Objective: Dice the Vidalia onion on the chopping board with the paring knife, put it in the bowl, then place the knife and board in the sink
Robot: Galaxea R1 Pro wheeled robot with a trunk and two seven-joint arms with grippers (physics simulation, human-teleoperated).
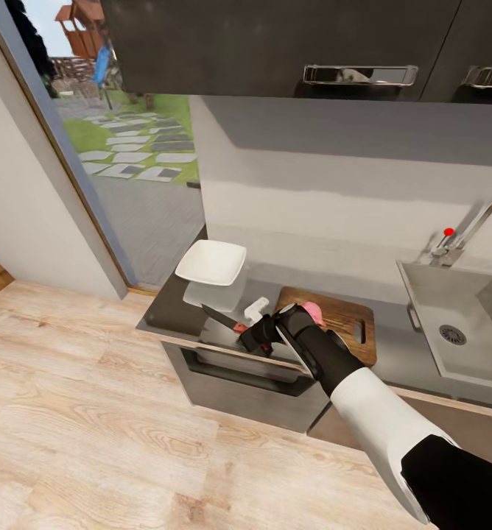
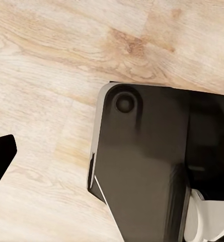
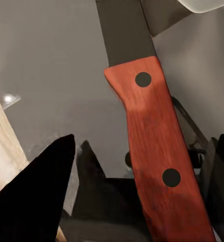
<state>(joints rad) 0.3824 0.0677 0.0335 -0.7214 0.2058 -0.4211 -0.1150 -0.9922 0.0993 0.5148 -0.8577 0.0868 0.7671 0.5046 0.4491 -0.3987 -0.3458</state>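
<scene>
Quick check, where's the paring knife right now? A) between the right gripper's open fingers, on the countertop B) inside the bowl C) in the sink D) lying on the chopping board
A: the right gripper is open around the paring knife's orange-red handle, the knife lying on the countertop between the bowl and the chopping board.

This is a home kitchen: glossy black upper cabinets (image 1: 275, 44) with metal handles hang over a pale backsplash (image 1: 312, 199), and a dark grey countertop (image 1: 401, 346) runs along the wall above grey lower units. A recessed grey sink (image 1: 459, 324) with a round drain and a chrome tap (image 1: 467, 232) is set into it, and a wooden chopping board (image 1: 345, 320) and a white bowl (image 1: 211, 262) lie on the worktop. A light wood floor (image 1: 76, 412) meets a glazed opening (image 1: 128, 147) onto a garden with stepping stones.
</scene>
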